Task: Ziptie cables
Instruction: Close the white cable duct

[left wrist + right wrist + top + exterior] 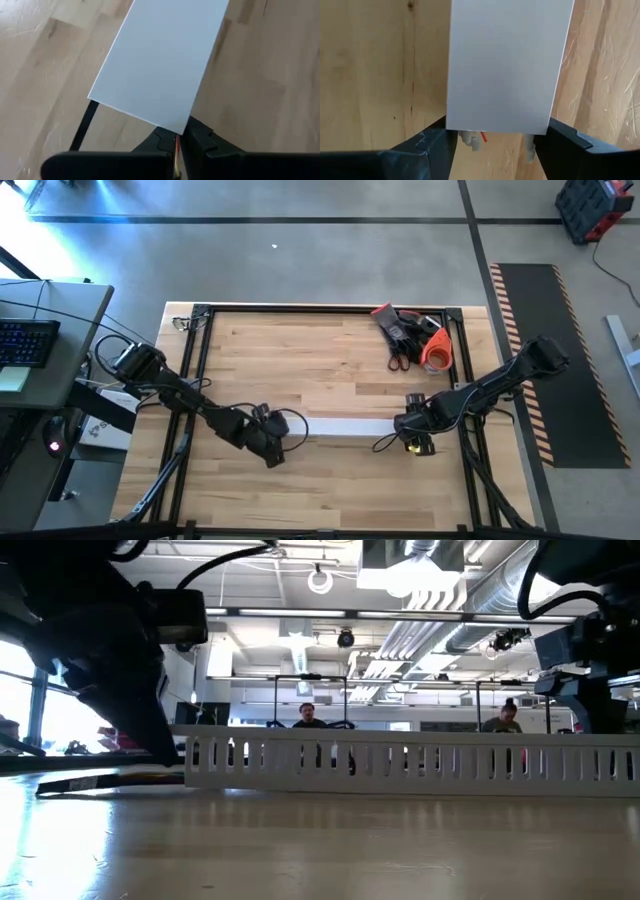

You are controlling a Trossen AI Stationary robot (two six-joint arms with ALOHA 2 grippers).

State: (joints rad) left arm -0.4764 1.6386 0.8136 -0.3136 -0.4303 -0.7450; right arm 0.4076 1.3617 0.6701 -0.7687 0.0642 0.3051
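A long white slotted channel [350, 427] lies flat across the table's middle; in the low view it is a slotted wall [400, 765]. My left gripper [272, 448] sits at its left end, shut, with a thin red and yellowish cable strand [176, 149] between its fingers. My right gripper [412, 432] is at the channel's right end, its fingers on either side of the channel [505, 65]. Grey and red cable ends [474, 138] poke out under that end. A thin black cable loop [383, 444] curls beside it. My left gripper pinches the thin red and yellowish strand [177, 145] between its two fingers, right below the channel's end corner [177, 127]. The fingers hide how far the strand runs. My right gripper grips the channel's right end [500, 122] across its width. One finger [437, 145] lies against each long edge, and the channel rests on the table.
A thin black strip [82, 127] lies on the wood beside the channel's left end. A red, black and orange heap of tools [412, 335] sits at the table's far right corner. A black frame [200, 315] borders the table. Bare wood lies near and far of the channel.
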